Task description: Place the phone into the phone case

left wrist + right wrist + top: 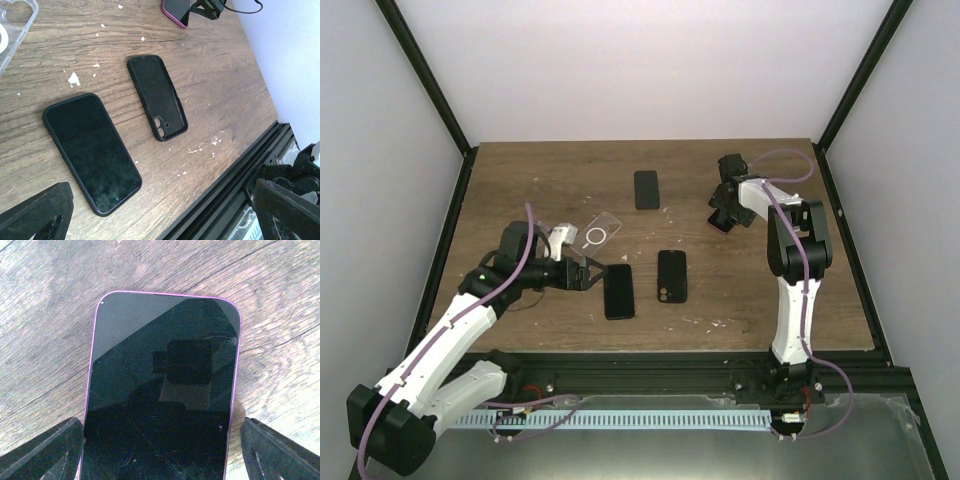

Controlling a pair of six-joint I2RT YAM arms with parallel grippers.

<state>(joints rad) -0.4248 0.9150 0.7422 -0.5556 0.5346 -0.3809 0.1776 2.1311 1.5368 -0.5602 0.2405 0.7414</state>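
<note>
A phone (160,370) with a purple rim lies face up on the wooden table, at the back right. My right gripper (160,432) hangs over it, open, with one finger on each long side. The left finger (45,450) is at the phone's edge, and a small gap separates the right finger (280,452) from it. In the top view that gripper (724,216) covers most of the phone. An empty black phone case (671,275) (157,97) lies mid-table, camera cutout toward the near edge. My left gripper (590,272) (165,220) is open and empty, just left of a black phone (619,291) (92,152).
A clear case (602,232) with a white ring lies behind the left gripper. Another dark phone (646,189) lies farther back at the centre. The black frame rail (235,185) runs along the table's near edge. White flecks dot the wood.
</note>
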